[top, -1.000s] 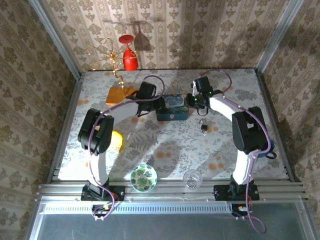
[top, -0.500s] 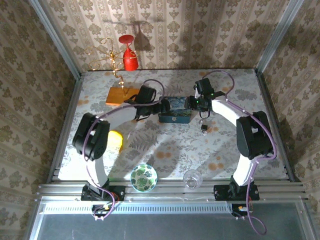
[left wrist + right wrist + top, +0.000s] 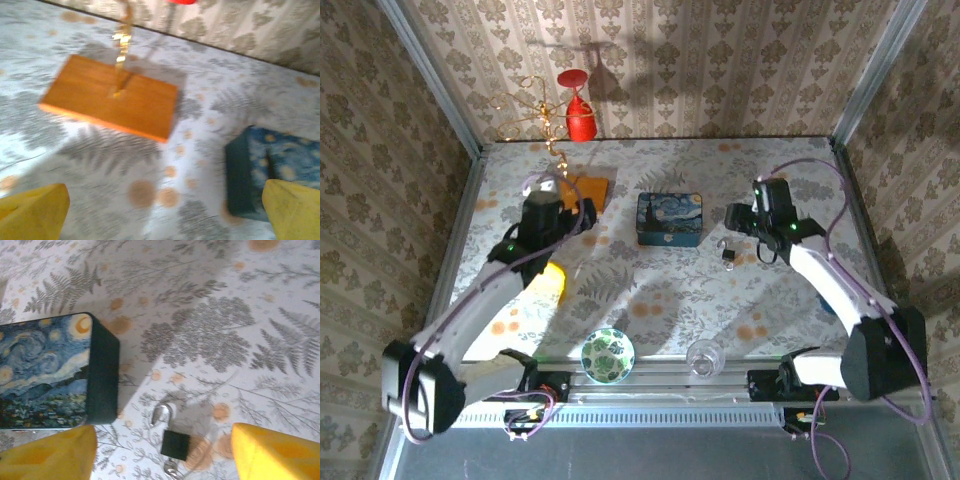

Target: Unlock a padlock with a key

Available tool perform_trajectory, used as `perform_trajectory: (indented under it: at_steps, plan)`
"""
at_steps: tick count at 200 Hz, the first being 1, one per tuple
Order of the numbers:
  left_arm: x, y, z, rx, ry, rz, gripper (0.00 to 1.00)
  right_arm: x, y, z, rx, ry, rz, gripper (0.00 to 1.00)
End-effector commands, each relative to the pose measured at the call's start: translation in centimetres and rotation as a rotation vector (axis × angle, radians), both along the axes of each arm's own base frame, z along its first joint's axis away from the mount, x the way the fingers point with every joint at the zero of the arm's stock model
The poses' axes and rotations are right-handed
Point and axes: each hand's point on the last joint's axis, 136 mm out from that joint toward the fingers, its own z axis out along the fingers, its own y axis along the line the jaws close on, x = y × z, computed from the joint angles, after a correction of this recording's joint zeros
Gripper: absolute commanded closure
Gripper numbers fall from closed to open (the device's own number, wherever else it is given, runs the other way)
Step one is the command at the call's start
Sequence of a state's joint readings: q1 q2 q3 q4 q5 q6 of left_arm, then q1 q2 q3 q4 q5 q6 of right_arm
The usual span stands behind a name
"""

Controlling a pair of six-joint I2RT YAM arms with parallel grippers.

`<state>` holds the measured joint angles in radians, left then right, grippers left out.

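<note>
The padlock [image 3: 175,444] lies on the fern-print tablecloth just right of the blue painted tin [image 3: 47,372]. Its body is dark and its silvery shackle [image 3: 161,415] loops up from the top left corner. The key [image 3: 171,469] sticks out of the body's underside. In the top view the padlock [image 3: 728,253] is a small dark spot. My right gripper [image 3: 162,460] hovers over it, open, its yellow fingers [image 3: 272,452] well apart and touching nothing. It sits up and right of the padlock [image 3: 733,217]. My left gripper [image 3: 165,215] is open and empty near the wooden block [image 3: 112,97].
The tin [image 3: 670,218] sits mid-table between the arms. A gold wire stand rises from the wooden block [image 3: 588,186]. A red wine glass hangs upside down from the stand. A yellow object [image 3: 553,281], a patterned bowl [image 3: 608,355] and a clear glass [image 3: 704,358] lie nearer.
Both arms have pulled away from the tin, the left swinging left toward the wooden block and the right drawing back to the right. Both grippers have opened.
</note>
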<state>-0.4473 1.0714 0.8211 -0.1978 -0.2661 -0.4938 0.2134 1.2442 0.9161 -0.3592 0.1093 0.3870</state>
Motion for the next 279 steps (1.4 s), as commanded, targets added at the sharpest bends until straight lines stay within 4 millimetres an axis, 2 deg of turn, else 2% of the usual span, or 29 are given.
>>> perform_trajectory:
  at_steps: [1, 6, 9, 12, 15, 41, 65, 102, 123, 147, 185, 279]
  plan:
    - [-1.8, 5.4, -0.5, 0.168, -0.051, 0.143, 0.0, -1.3, -2.6, 0.8, -0.07, -0.071, -0.085, 0.22]
    - [-2.2, 6.1, -0.7, 0.187, -0.064, 0.158, 0.0, -1.7, -3.0, 0.9, -0.076, -0.079, -0.097, 0.19]
    - [-2.5, 6.5, -0.8, 0.196, -0.072, 0.167, 0.0, -2.0, -3.2, 0.8, -0.08, -0.081, -0.105, 0.13]
    - [-2.7, 6.9, -0.9, 0.205, -0.081, 0.175, 0.0, -2.3, -3.5, 0.8, -0.082, -0.085, -0.114, 0.02]
    - [-3.0, 7.2, -1.0, 0.215, -0.09, 0.181, 0.0, -2.5, -3.7, 0.9, -0.086, -0.091, -0.122, 0.0]
    - [-4.4, 9.1, -1.7, 0.276, -0.205, 0.204, 0.0, -4.6, -5.1, 0.7, -0.097, -0.132, -0.163, 0.0]
    - [-4.8, 10.0, -2.5, 0.307, -0.283, 0.189, 0.0, -6.0, -6.4, 0.1, -0.108, -0.164, -0.218, 0.0]
    - [-3.6, 11.8, -3.7, 0.328, -0.314, 0.184, 0.0, -6.8, -8.3, -1.0, -0.146, -0.218, -0.317, 0.0]
    - [-2.5, 12.6, -4.5, 0.31, -0.307, 0.163, 0.0, -6.3, -8.4, -1.5, -0.172, -0.271, -0.301, 0.0]
    - [-1.1, 12.7, -5.4, 0.257, -0.307, 0.122, 0.0, -5.7, -8.5, -0.9, -0.202, -0.319, -0.288, 0.0]
    - [0.6, 11.8, -6.8, 0.278, -0.32, 0.054, 0.0, -4.8, -8.5, -0.4, -0.276, -0.406, -0.247, 0.0]
    - [3.5, 10.6, -8.8, 0.321, -0.351, -0.041, 0.0, -3.5, -8.5, -2.2, -0.34, -0.413, -0.203, 0.0]
